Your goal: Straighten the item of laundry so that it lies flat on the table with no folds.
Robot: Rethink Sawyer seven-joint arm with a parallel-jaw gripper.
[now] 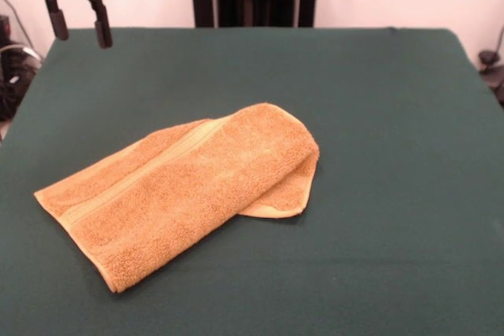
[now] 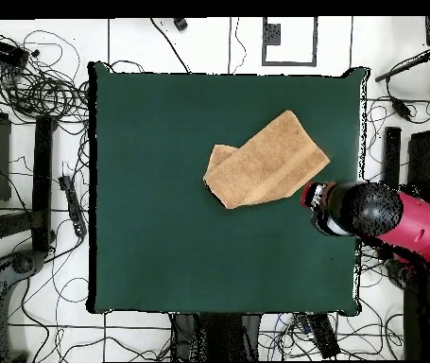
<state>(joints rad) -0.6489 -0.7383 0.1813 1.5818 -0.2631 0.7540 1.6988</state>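
The gripper (image 1: 79, 29) is hanging open and empty above the left side of the table (image 1: 378, 116), touching nothing, while the towel (image 1: 181, 190) is lying folded over, maybe doubled, near the middle of the green cloth.

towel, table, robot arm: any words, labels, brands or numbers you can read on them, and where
None can be read in either view.
The towel shows only plain terry and a woven band; no tag or print is visible.
The table is plain dark green cloth with no marking.
The gripper hangs open under a red housing with no legible lettering.
The gear and cables on the floor in the overhead view are too small to read.
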